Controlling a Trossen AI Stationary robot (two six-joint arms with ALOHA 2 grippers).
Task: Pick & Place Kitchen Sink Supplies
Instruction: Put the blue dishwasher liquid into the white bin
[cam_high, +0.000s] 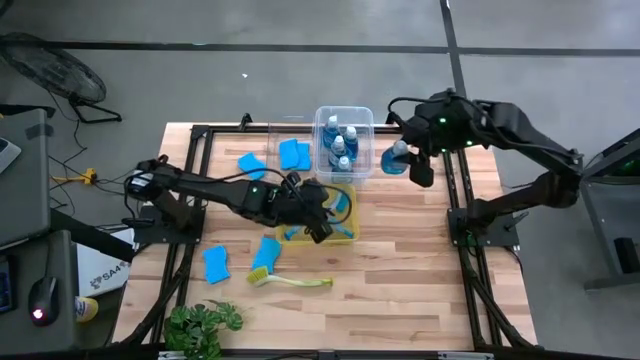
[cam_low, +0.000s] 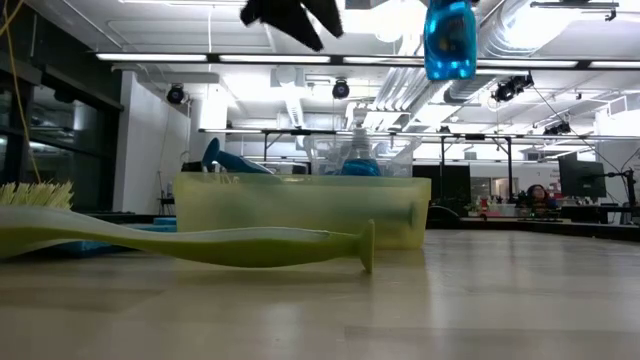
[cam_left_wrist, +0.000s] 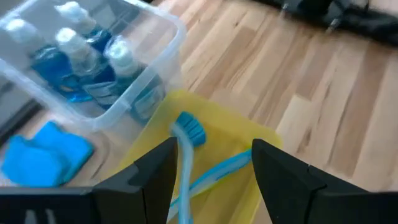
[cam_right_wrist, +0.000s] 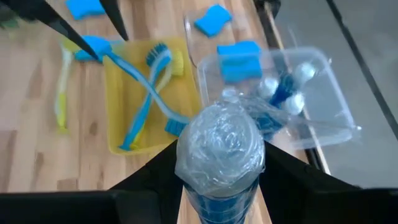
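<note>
Holding a bottle (cam_high: 396, 158) of blue liquid off the desk (cam_high: 400, 270), the right gripper (cam_high: 413, 160) hangs just beside the clear bin (cam_high: 345, 112), on the side toward the right arm's base. Its fingers (cam_right_wrist: 155, 171) are clamped on the bottle's neck, with the plastic-wrapped cap (cam_right_wrist: 221, 148) standing up between them in the right wrist view. From the low view the bottle hangs in the air, well above the desk.

The clear bin already holds several more bottles (cam_high: 341, 145) with white caps, standing upright close together. A second, shallower clear bin (cam_high: 277, 128) next to it holds a blue sponge (cam_high: 294, 153); another sponge (cam_high: 251, 163) lies just beside it, though whether inside or on the bare desk cannot be told.

The left gripper (cam_high: 322, 215) hovers over the yellow bin (cam_high: 352, 232), which sits in front of the clear bin. Its fingers (cam_left_wrist: 283, 177) stand apart and grasp nothing; two blue brushes (cam_left_wrist: 189, 127) lie crossed in the yellow bin below them.

A yellow-green brush (cam_high: 292, 280) lies flat on the desk near the yellow bin, bristle head toward the left arm's side. Just beside its head rests another blue sponge (cam_high: 266, 252), and one more sponge (cam_high: 215, 264) lies farther toward the desk's left edge. A green leafy plant (cam_high: 200, 326) sits at the front left corner of the desk, apart from everything else.
</note>
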